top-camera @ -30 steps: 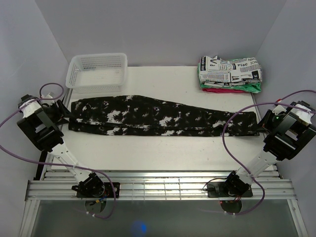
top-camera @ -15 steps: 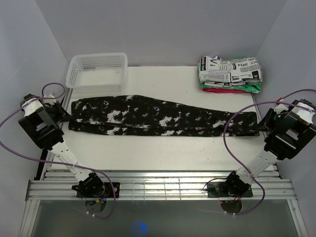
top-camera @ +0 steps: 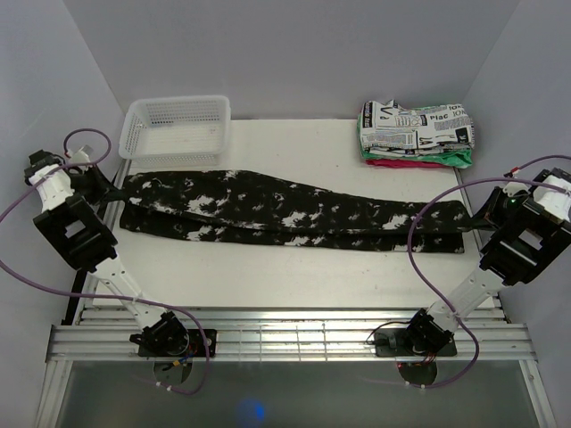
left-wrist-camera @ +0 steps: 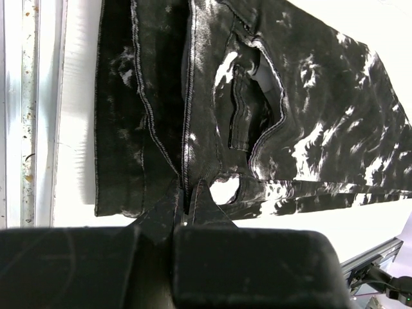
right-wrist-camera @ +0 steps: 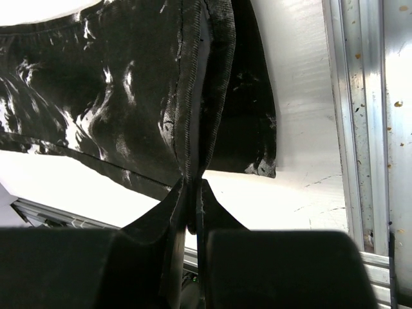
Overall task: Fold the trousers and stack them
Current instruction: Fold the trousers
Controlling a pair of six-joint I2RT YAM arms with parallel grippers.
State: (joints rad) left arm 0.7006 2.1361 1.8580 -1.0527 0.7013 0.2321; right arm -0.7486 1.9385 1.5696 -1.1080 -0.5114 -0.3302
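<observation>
The trousers (top-camera: 285,214) span the worktop (top-camera: 294,272) left to right; left gripper (left-wrist-camera: 185,196) clamped on their waist at the left edge; right gripper (right-wrist-camera: 192,188) clamped on the hems at the right edge; a band of worktop shows nearside.

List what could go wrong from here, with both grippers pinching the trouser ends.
1. The left gripper and right gripper each pinch only a narrow fold at an edge of the trousers; the fabric might slip out under tension.
2. In the left wrist view, a layer beside the pinched fold lies flat on the table, so the layers may separate when lifted.
3. The basket sits just behind the left end; a swinging waistband could snag its rim.
</observation>
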